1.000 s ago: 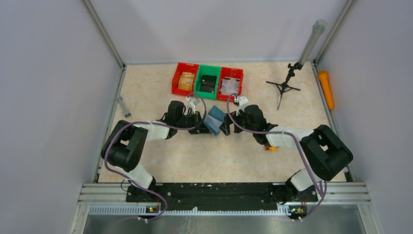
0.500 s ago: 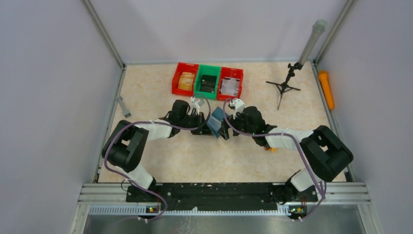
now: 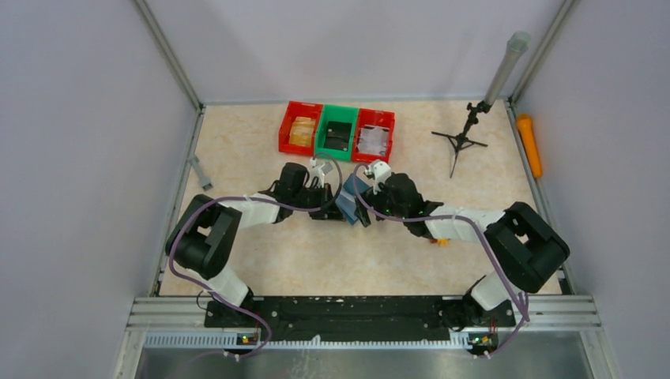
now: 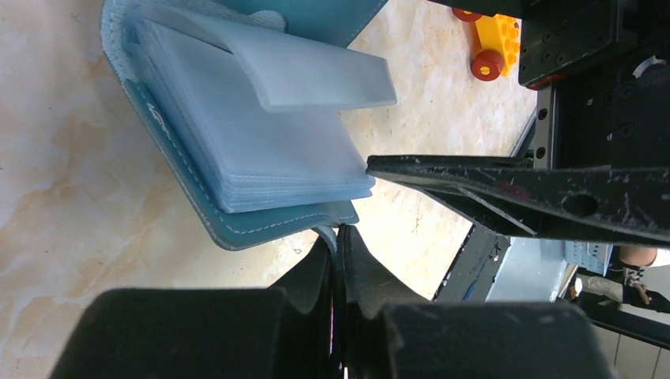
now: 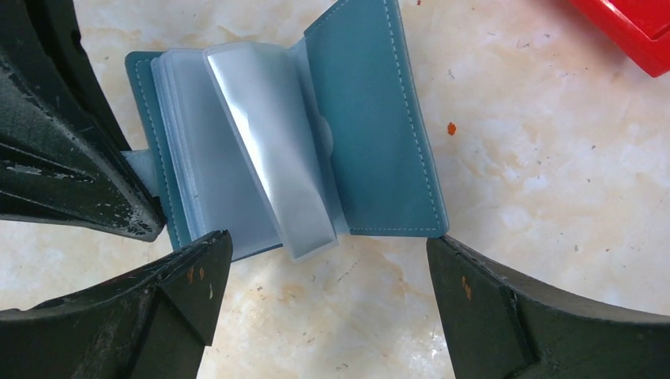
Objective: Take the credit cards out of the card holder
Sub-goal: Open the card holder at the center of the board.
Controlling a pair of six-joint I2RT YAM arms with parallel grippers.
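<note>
The teal card holder [image 3: 348, 199] lies open mid-table between both arms, its pale plastic sleeves [image 5: 261, 181] fanned up. My left gripper [image 4: 338, 234] is shut on a pale tab at the holder's edge, low against the table. In the right wrist view, its black fingers [image 5: 75, 170] pinch that tab at the holder's left side. My right gripper [image 5: 328, 257] is open wide just to the right of the holder, one fingertip under the sleeve stack and the other by the cover's corner [image 5: 430, 225]. The credit cards are hidden; no dark card shows in the sleeves.
Two red bins [image 3: 300, 128] [image 3: 374, 133] flank a green bin [image 3: 337, 136] behind the holder. A yellow toy block [image 3: 439, 240] lies under the right forearm. A black tripod [image 3: 461, 142] and an orange cylinder [image 3: 528, 144] stand at the right; a grey stick [image 3: 200, 172] lies at the left.
My right gripper has stayed close by the card holder, still open. The left gripper kept its pinch, and the holder has shifted slightly with its sleeves raised.
</note>
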